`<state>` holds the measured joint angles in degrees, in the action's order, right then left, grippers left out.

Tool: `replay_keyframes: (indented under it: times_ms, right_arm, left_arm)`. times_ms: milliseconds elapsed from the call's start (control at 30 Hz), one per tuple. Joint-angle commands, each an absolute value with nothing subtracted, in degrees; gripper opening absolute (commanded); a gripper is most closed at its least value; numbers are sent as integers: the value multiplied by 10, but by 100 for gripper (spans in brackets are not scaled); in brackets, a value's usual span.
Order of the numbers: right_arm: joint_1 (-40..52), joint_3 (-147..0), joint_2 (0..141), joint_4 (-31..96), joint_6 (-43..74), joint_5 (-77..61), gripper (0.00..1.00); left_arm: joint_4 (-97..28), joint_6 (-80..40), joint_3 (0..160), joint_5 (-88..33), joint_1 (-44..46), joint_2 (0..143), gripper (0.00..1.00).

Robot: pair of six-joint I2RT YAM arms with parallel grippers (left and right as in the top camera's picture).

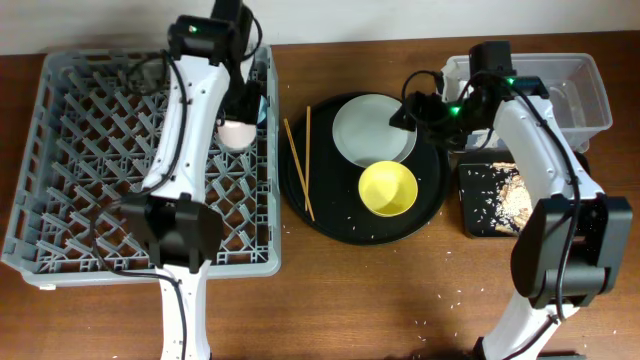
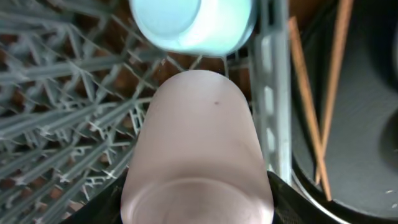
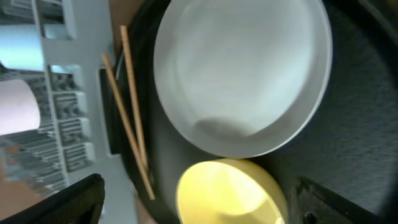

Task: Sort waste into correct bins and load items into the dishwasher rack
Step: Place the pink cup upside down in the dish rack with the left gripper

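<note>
The left gripper (image 1: 238, 128) pinches the pink cup (image 2: 199, 137) by its sides just inside the right wall of the dishwasher rack (image 1: 100, 140), with the light-blue cup (image 2: 193, 22) close beyond it. The right gripper (image 1: 408, 110) hangs with its fingers spread wide over the right edge of the plate (image 1: 370, 128), and the yellow bowl (image 1: 388, 188) sits close against the plate's near rim. Both stand on the round black tray (image 1: 330, 225), whose left rim carries the chopsticks (image 1: 300, 165), in the narrow strip between rack wall and plate.
</note>
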<state>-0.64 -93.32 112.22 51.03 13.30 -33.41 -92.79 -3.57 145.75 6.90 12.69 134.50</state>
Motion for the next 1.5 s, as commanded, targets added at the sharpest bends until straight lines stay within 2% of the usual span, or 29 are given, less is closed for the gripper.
replay_keyframes:
  times_ms: [0, 233, 500, 933, 1067, 1467]
  right_arm:
    - [-3, -933, 1114, 512, 109, -308, 92]
    - [-3, -933, 1114, 512, 109, -308, 92]
    - [-3, -933, 1114, 512, 109, -308, 92]
    - [-3, -933, 1114, 528, 109, -308, 92]
    - [-3, -933, 1114, 532, 107, -308, 92]
    - [-3, -933, 1114, 534, 107, -308, 92]
  left_arm:
    - [-910, -45, 1411, 31, 126, 1346, 54]
    - [-910, -45, 1409, -18, 126, 1345, 54]
    - [-967, -45, 1488, -22, 126, 1341, 55]
    - [-967, -45, 1486, -32, 127, 1329, 56]
    - [-967, -46, 1479, 3, 127, 1327, 55]
    - [-967, -58, 1393, 2, 125, 1300, 56]
